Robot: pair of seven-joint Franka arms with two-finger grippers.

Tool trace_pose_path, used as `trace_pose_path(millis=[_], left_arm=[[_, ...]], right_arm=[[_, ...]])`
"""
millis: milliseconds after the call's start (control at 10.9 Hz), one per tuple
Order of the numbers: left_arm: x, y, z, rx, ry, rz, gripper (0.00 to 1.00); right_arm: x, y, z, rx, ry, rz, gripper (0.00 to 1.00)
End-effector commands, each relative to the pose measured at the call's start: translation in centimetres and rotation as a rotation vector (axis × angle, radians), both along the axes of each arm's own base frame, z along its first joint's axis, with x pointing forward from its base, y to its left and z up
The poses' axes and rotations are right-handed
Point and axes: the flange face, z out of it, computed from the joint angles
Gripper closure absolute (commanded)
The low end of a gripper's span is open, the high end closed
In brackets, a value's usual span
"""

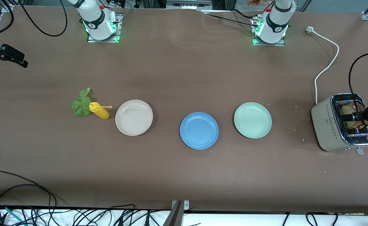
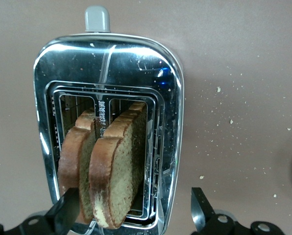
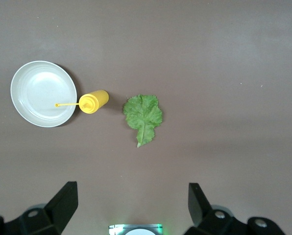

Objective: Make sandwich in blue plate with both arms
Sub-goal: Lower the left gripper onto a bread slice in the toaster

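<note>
The blue plate (image 1: 199, 130) lies empty at the table's middle. Two brown bread slices (image 2: 109, 166) stand in the slots of a silver toaster (image 1: 340, 122) at the left arm's end of the table. My left gripper (image 2: 133, 215) is open just over the toaster, its fingers (image 2: 67, 210) straddling the slices without closing on them; it also shows in the front view (image 1: 358, 116). A green lettuce leaf (image 1: 81, 103) lies flat on the table toward the right arm's end. My right gripper (image 3: 131, 205) is open and empty, high above the table between its base and the leaf (image 3: 143, 115).
A yellow squeeze bottle (image 1: 99, 110) lies between the leaf and a cream-white plate (image 1: 134, 117). A mint-green plate (image 1: 253, 120) sits between the blue plate and the toaster. The toaster's white cord (image 1: 326, 67) runs toward the bases. Crumbs lie around the toaster.
</note>
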Motion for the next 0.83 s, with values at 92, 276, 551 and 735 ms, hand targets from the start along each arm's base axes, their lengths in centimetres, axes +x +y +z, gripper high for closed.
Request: trace_pose_path(millis=[92, 276, 551, 735], left_arm=[[0.70, 0.46, -0.99, 0.013, 0.017, -0.023, 0.00], [0.70, 0.47, -0.99, 0.012, 0.018, -0.030, 0.14], [0.58, 0.75, -0.30, -0.012, 0.024, -0.130, 0.68], [0.44, 1.24, -0.14, -0.022, 0.026, -0.155, 0.97]], right_arm=[[-0.21, 0.10, 0.25, -0.006, -0.006, -0.005, 0.00], [-0.24, -0.06, 0.24, -0.005, -0.004, -0.008, 0.00], [-0.24, -0.06, 0.24, -0.005, -0.004, -0.008, 0.00], [-0.23, 0.10, 0.24, -0.005, -0.004, -0.005, 0.00]])
